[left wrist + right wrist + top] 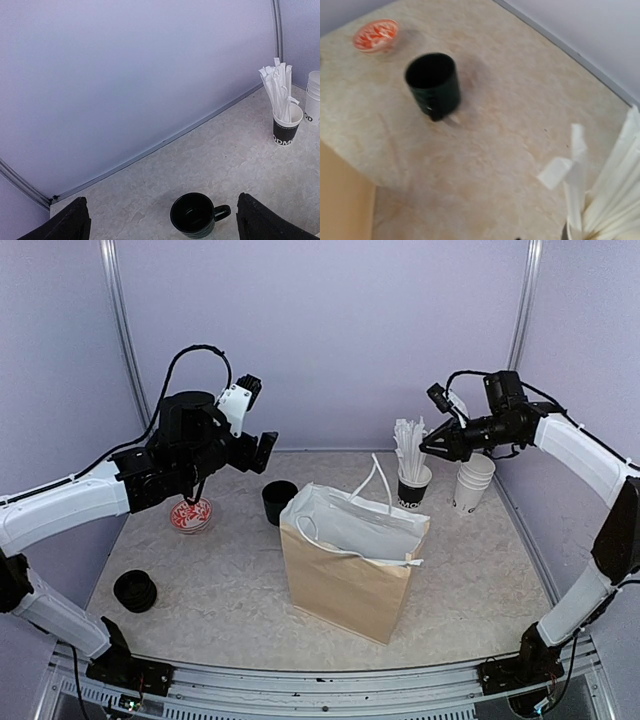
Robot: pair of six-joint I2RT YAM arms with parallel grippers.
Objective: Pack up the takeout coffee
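Observation:
No takeout coffee shows in any view. A brown paper bag [345, 575] with a white lining and white handles stands open at the table's middle; its inside is hidden from me. My left gripper [256, 421] hangs high over the back left, open and empty, with its dark fingers [70, 222] wide apart. Far below them stands a dark green mug [195, 215]. My right gripper [428, 446] hovers at the back right, right beside the white wrapped straws [409, 445]. It is empty, but its jaws are too small to read as open or closed there, and the right wrist view barely shows them.
The straws stand in a paper cup [413, 487] with a black lettered band, also seen as the cup [286, 127]. A stack of lidless white cups [473, 483] is next to it. A red-and-white bowl [191, 514] and a black stack of lids [135, 591] sit left.

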